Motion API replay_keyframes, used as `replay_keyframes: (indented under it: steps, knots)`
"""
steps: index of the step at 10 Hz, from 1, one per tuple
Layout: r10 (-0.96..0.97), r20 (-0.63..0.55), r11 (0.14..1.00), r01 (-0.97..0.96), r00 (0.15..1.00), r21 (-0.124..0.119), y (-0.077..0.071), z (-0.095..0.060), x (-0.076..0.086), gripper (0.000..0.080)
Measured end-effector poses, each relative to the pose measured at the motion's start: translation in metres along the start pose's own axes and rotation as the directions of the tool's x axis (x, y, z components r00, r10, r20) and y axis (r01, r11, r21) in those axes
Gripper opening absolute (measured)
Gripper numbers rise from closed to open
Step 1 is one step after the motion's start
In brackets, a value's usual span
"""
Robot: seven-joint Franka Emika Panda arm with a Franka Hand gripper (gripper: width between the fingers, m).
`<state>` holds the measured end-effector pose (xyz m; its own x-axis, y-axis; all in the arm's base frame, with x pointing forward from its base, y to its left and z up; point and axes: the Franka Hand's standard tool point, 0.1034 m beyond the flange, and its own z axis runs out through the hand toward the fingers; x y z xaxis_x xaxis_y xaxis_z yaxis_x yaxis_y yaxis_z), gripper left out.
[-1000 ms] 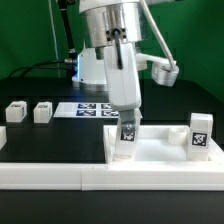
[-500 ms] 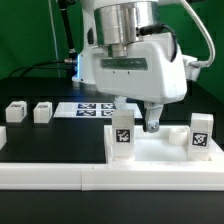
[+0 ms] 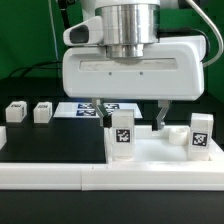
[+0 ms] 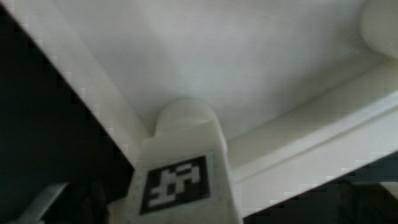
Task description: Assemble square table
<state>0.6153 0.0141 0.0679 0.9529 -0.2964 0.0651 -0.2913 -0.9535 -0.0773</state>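
Observation:
The square table's white slab (image 3: pixel 165 150) lies at the exterior view's right, against the front border wall. A short white tagged leg (image 3: pixel 122 135) stands upright at its near-left corner, and a second leg (image 3: pixel 201 135) stands at the right. My gripper (image 3: pixel 128 112) hangs open just above and behind the first leg, its fingers (image 3: pixel 97 108) spread to either side and touching nothing. Two more legs (image 3: pixel 14 112) (image 3: pixel 42 112) lie loose on the black table at the left. The wrist view looks down on the standing leg (image 4: pixel 178 180) and the slab (image 4: pixel 249 60).
The marker board (image 3: pixel 85 109) lies flat behind the slab, partly hidden by my fingers. A long white L-shaped border wall (image 3: pixel 60 176) runs along the front edge. Black table surface (image 3: pixel 55 145) stretches between the wall and the loose legs.
My gripper let go of the left standing leg, opened wide and turned about its wrist. The leg stays upright on the slab.

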Motion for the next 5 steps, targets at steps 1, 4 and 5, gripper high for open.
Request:
replay_keyframes:
  steps: [1,4,5]
  knots:
    - [-0.164,0.042,0.986,0.164,0.986,-0.003,0.0028,0.0033,0.0020,0.0649]
    - [-0.118,0.029,0.993,0.118,0.993,-0.010,0.0059,0.0033,0.0056,0.0293]
    - [-0.098,0.029,0.995,0.098,0.995,-0.010,0.0068,0.0035,0.0057,0.0284]
